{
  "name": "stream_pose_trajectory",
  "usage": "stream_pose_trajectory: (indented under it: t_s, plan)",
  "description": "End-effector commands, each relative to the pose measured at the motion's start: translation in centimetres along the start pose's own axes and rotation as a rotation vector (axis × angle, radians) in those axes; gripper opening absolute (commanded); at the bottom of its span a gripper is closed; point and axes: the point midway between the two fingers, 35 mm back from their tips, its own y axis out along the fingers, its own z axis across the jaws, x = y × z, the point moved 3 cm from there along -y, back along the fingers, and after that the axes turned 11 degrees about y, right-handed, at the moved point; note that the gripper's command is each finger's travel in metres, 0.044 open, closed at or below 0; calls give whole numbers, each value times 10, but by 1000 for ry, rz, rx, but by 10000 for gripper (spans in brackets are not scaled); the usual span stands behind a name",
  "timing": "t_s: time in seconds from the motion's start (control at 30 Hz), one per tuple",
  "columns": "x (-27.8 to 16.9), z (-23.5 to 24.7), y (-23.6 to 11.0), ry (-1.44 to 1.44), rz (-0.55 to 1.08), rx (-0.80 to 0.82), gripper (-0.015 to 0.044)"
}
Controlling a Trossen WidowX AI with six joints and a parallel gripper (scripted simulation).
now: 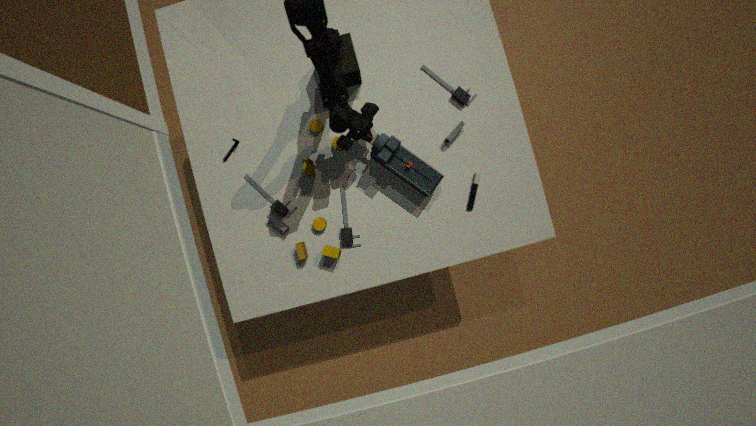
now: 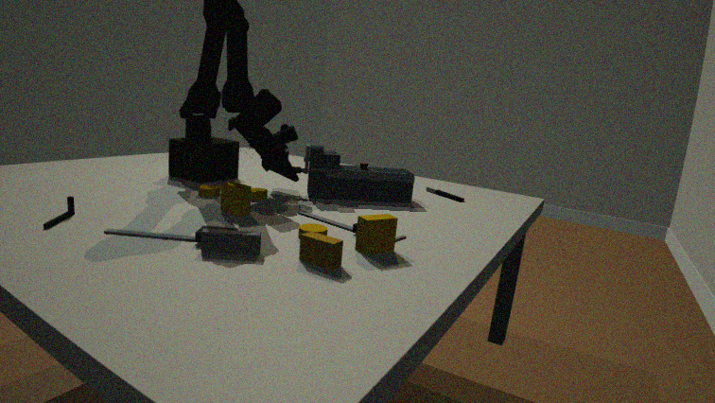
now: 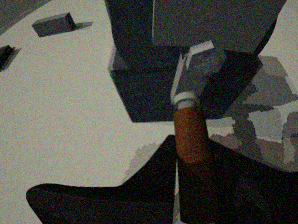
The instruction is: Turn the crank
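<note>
The machine is a dark grey block with a slide on top, lying on the white table. A small red pointer sits about midway along its top. I cannot make out the brass marks. The crank's red-brown handle sticks out from the machine's near end. My gripper is shut on this handle, its dark fingers on both sides of it in the wrist view.
Several yellow blocks and grey hammer-like tools lie around the machine. A black L-key and a black pen-like tool lie further out. The arm's base stands behind.
</note>
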Motion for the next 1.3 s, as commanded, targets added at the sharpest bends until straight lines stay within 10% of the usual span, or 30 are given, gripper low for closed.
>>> stream_pose_trajectory:
  t_s: [0.0, 1.27]
  plan:
    - [-1, 8, -1, -1, 2, 23, 0]
    - [2, 17, -6, 0, 2, 23, 0]
